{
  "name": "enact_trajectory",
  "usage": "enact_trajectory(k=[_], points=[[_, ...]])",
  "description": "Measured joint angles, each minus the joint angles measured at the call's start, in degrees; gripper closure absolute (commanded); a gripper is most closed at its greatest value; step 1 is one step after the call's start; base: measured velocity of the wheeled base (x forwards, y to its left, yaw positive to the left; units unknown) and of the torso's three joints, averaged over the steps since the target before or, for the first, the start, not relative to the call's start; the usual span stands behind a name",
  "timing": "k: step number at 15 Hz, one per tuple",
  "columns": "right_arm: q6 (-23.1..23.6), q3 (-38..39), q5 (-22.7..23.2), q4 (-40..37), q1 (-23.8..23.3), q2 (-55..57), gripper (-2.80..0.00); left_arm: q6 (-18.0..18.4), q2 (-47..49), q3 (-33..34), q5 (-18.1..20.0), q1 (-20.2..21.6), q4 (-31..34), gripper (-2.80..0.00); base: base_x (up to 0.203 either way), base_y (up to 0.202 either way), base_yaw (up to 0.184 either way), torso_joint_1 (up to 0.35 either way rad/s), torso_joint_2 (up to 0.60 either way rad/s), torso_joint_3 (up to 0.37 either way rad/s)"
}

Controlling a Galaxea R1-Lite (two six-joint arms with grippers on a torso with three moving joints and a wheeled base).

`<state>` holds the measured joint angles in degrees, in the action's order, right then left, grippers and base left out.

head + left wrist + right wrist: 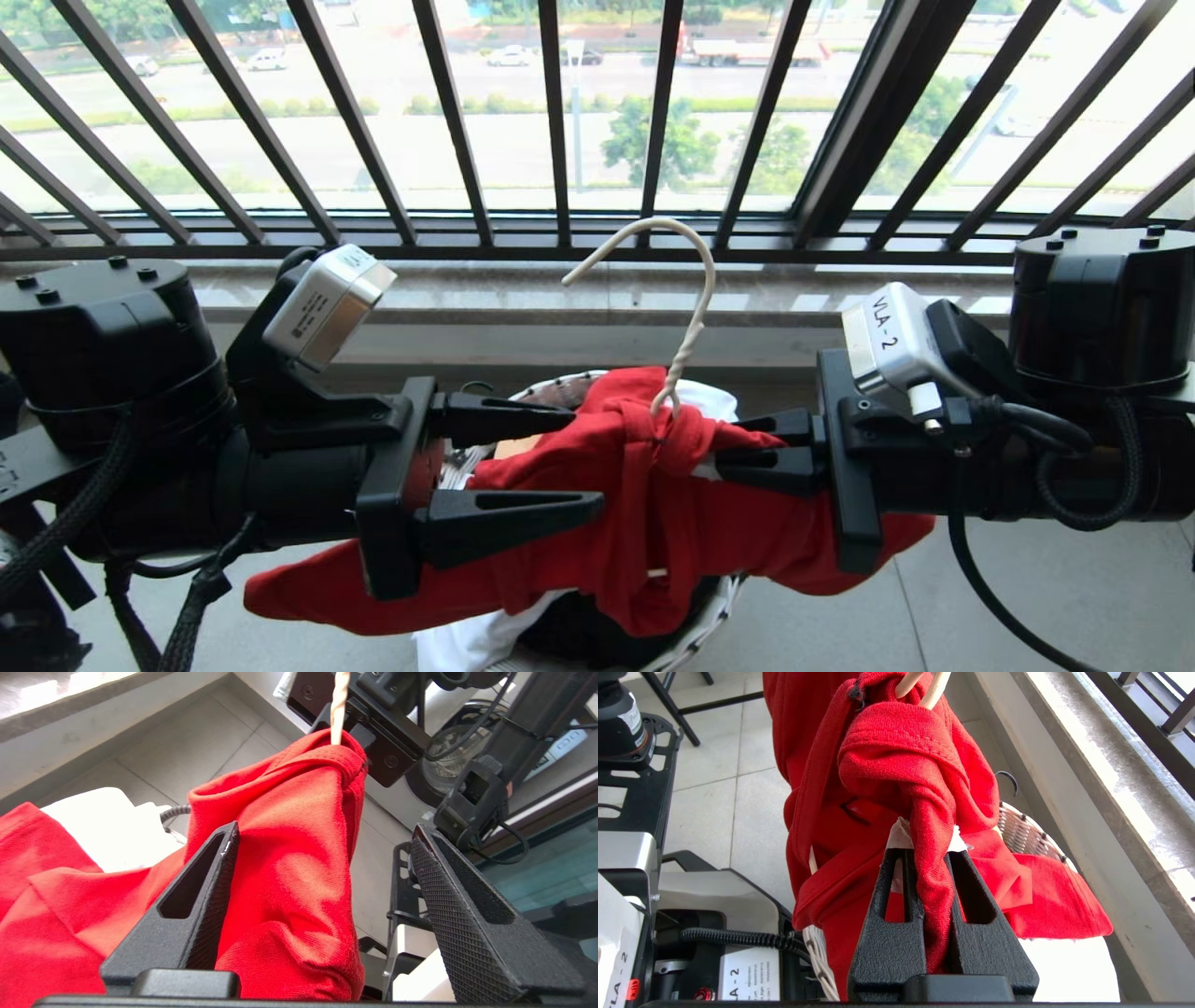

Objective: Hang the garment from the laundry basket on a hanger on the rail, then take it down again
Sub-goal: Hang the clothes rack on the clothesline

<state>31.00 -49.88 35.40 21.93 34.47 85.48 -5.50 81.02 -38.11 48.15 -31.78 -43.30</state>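
1. Hanging over the white woven laundry basket (709, 621) at the lower middle of the head view, the red T-shirt (644, 523) drapes from the cream wire hanger (695, 308), whose hook rises free toward the middle of the frame, in front of the black balustrade (448, 121).
2. Inside the basket, under the red fabric, white cloth (467, 644) shows at the lower rim and again behind the shirt's collar; something dark also lies in it, too hidden to name.
3. The right tool (931, 849), coming in from the right of the head view, has its fingers (887, 933) together, clamped on a twisted fold of the red T-shirt just below the hanger's neck; a pale edge shows between the tips, and whether that is the hanger wire I cannot tell.
4. The left tool (588, 462), coming in from the left of the head view, has its fingers (205, 891) well apart. In the left wrist view one finger lies against a hanging fold of the shirt, the other stands clear of it, so nothing is gripped.
5. The shirt's hem spreads toward the lower left and lower right of the head view, over the grey tiled floor (1074, 597).
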Motion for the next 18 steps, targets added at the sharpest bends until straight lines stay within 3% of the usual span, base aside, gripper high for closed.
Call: enact_trajectory(k=[1,4,7,14,18], points=[[-0.14,-0.06,0.06,0.09,-0.41,-0.39,0.0,0.02,-0.29,-0.5,-2.16,0.03,0.0,-2.8,0.0,0.0,0.0,0.0,0.0,0.0],[-0.41,-0.3,0.14,1.09,-1.12,-1.11,0.0,0.01,-0.73,-1.17,-3.43,0.12,-0.03,-2.8,0.0,0.0,0.0,0.0,0.0,0.0],[-0.44,-0.28,0.15,2.86,-1.87,-1.17,0.0,-0.01,-1.02,-2.31,-9.44,0.06,-1.35,-2.8,0.0,0.0,0.0,0.0,0.0,0.0],[-0.44,-0.66,0.18,2.95,-2.9,-0.64,0.0,-0.09,-2.24,-3.72,-14.63,0.1,-2.89,-2.8,0.0,0.0,0.0,0.0,0.0,0.0],[-0.5,-1.41,0.17,2.9,-4.08,-0.17,0.0,-0.08,-3.2,-4.22,-15.44,0.12,-2.86,-2.8,0.0,0.0,0.0,0.0,0.0,0.0]])
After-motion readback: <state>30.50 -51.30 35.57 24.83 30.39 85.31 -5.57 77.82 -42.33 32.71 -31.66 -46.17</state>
